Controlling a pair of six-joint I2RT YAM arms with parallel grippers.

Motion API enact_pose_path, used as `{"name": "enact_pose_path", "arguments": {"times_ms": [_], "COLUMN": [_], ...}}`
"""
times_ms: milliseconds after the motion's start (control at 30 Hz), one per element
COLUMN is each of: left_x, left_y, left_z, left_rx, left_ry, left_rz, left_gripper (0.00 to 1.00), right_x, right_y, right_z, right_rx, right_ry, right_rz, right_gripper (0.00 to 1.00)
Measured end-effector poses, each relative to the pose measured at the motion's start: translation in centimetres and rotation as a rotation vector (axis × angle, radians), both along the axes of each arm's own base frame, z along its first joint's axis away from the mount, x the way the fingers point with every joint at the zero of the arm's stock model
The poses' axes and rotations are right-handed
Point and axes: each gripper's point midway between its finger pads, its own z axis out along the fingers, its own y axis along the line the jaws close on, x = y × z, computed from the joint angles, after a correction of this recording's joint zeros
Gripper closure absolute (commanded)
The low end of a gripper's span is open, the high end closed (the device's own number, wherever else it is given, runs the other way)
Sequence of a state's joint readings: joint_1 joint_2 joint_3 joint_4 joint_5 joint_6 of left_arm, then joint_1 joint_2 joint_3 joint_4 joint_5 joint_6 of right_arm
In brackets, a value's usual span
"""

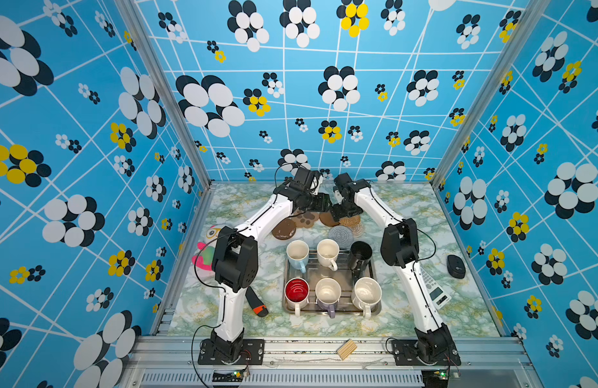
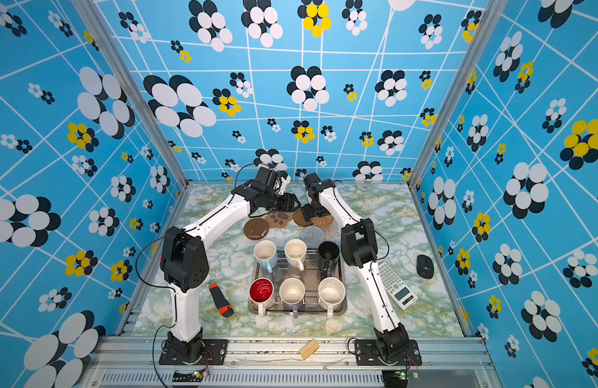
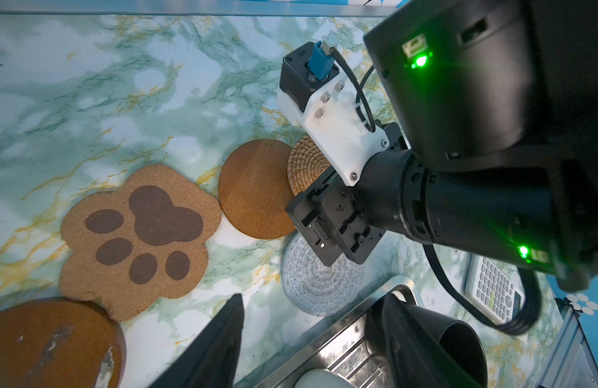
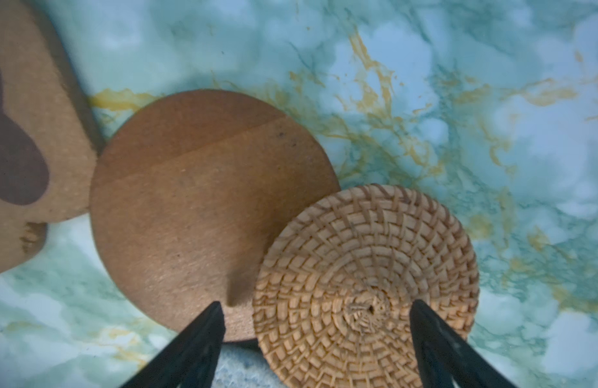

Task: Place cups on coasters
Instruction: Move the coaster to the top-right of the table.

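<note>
The right gripper [image 4: 317, 304] is released; its jaws are spread over the rattan coaster [image 4: 365, 268], and nothing is grasped. The rattan coaster is laid across the edge of a brown disc [image 4: 203, 215]. The left gripper [image 3: 312, 297] is likewise released and empty, positioned near the paw mat [image 3: 136, 235] and grey mat [image 3: 317, 292]. A worn disc [image 3: 49, 346] is overlapped by the paw mat.

All six cups are seated on the tray [image 1: 346, 280]:
- Far row: blue cup [image 1: 297, 253], cream cup [image 1: 328, 252], black cup [image 1: 360, 253].
- Near row: red-lined cup [image 1: 296, 291], lavender cup [image 1: 328, 293], second cream cup [image 1: 366, 294].
</note>
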State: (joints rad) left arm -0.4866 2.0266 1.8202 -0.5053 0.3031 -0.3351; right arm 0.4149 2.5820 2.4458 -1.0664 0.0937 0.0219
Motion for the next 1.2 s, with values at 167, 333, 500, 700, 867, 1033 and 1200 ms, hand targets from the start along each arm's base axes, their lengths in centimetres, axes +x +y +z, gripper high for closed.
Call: {"name": "enact_pose_path", "arguments": {"times_ms": [167, 333, 500, 700, 867, 1033, 1200], "left_x": [0.0, 0.1, 0.1, 0.1, 0.1, 0.1, 0.1], "left_y": [0.1, 0.2, 0.3, 0.4, 0.5, 0.5, 0.5], "left_z": [0.7, 0.7, 0.6, 0.8, 0.9, 0.9, 0.8], "left_rx": [0.001, 0.004, 0.013, 0.016, 0.019, 0.02, 0.021], "left_ry": [-0.019, -0.021, -0.025, -0.031, -0.037, -0.035, -0.034], "left_rz": [0.002, 0.005, 0.005, 0.006, 0.005, 0.005, 0.005], "left_gripper": [0.33, 0.33, 0.33, 0.33, 0.33, 0.33, 0.33], "right_x": [0.1, 0.1, 0.2, 0.3, 0.6, 0.7, 1.0], "right_y": [-0.2, -0.2, -0.6, -1.5, -2.3, -3.6, -5.7], "right_z": [0.0, 0.0, 0.0, -0.5, -0.6, -0.7, -1.3], "right_rx": [-0.009, -0.013, -0.022, -0.023, -0.006, 0.004, 0.018], "right_ry": [-0.003, -0.004, -0.008, 0.005, 0.006, 0.006, 0.022], "right_rz": [-0.004, -0.005, -0.01, -0.029, -0.053, -0.083, -0.127], "right_gripper": [0.16, 0.19, 0.2, 0.21, 0.22, 0.22, 0.23]}}
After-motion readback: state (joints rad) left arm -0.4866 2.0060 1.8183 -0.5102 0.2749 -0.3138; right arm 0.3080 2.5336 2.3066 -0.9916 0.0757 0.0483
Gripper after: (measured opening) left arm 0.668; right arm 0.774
